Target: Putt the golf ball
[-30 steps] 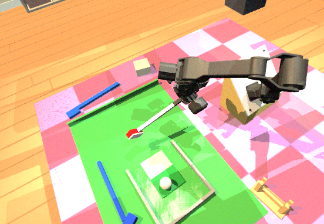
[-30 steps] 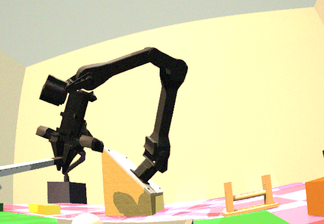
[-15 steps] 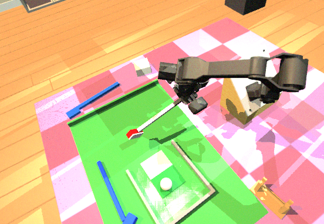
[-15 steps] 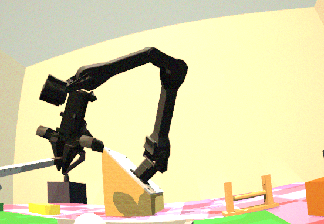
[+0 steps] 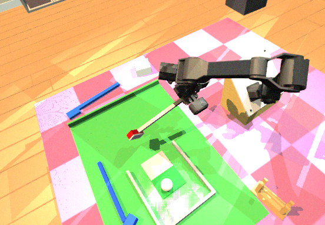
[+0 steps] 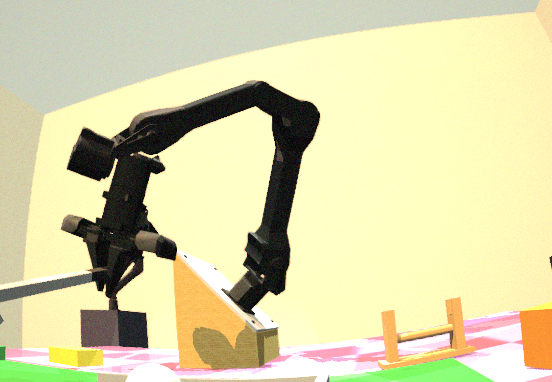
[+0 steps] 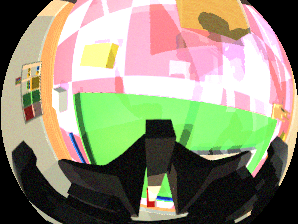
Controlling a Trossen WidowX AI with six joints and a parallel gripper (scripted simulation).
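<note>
My pincer [image 5: 185, 99] is clamped on the grip end of the putter [image 5: 156, 119], which slants down so its red head [image 5: 134, 134] hangs over the turf [image 5: 97, 134]. The ball [image 5: 166, 184] sits on the green square [image 5: 173, 179] at the top of the ramp [image 5: 156, 165]. I judge the putt done; only 1 thing is left: confirming it rests.
</note>
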